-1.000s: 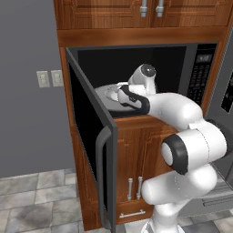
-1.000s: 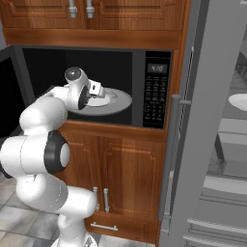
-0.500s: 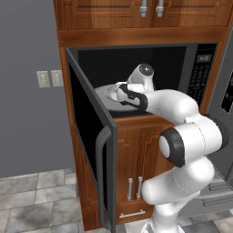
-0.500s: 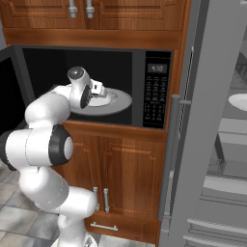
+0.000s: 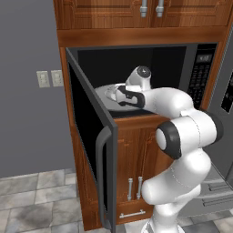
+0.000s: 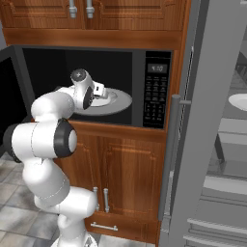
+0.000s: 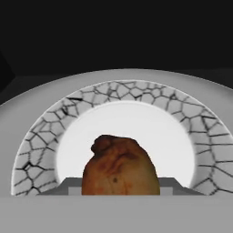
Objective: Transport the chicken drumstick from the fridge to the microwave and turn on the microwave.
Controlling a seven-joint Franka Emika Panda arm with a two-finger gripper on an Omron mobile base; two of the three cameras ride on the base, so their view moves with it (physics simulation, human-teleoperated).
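We found the gripper [image 7: 120, 193] closed on the chicken drumstick [image 7: 120, 167], apparently pinching it just above the turntable [image 7: 36, 150] inside the microwave [image 5: 196, 68]. The hand view showed the drumstick's lumpy golden-brown surface and a plate's crackled grey ring around a smooth white centre. The left base view showed the dark door [image 5: 91, 141] swung open, with its curved grey handle [image 5: 103, 179].
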